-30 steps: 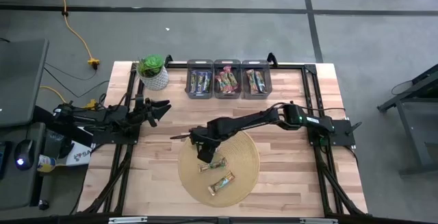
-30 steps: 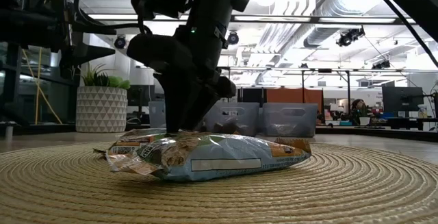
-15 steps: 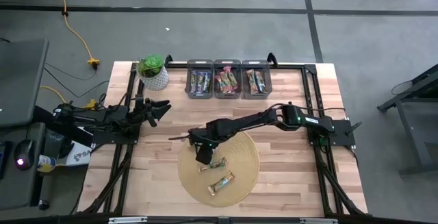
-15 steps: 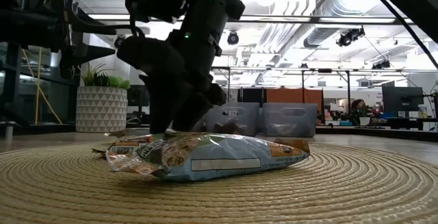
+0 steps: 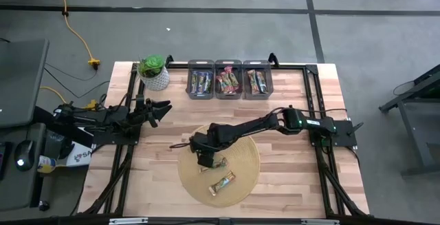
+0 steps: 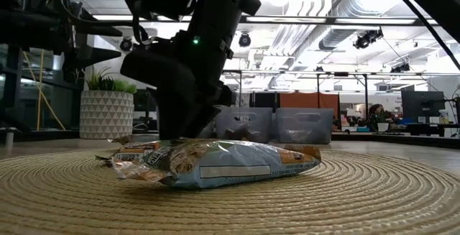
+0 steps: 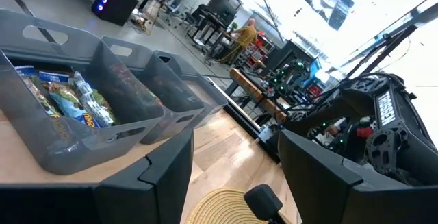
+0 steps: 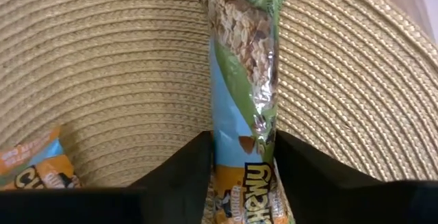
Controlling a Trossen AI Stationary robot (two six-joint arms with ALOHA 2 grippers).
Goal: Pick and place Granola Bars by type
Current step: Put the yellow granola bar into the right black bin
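High view: the wooden table (image 5: 289,184) spreads out beneath both arms, and the round woven mat (image 5: 244,157) lies directly under the right gripper (image 5: 205,160), which is reached across to the mat's left half. Beyond that gripper, along the far edge of the table, three grey bins (image 5: 229,79) stand side by side, each holding granola bars sorted by wrapper colour, with a potted plant (image 5: 154,72) to their left. The left gripper (image 5: 162,108) hangs well apart from the right one, off the mat near the table's left side; its fingers (image 7: 157,183) stand spread with nothing between them, and its wrist view looks past them at the bins.

The right gripper is down on the mat. In its wrist view its two dark fingers (image 8: 179,176) sit on either side of a green-and-orange granola bar (image 8: 243,101), which lies flat on the weave and runs lengthwise through the gap. The fingers are close against the wrapper's edges, but I cannot tell whether they are pressing on it or only beside it. A second granola bar (image 5: 222,183) lies on the mat just nearer the front edge than the gripper, apart from it.
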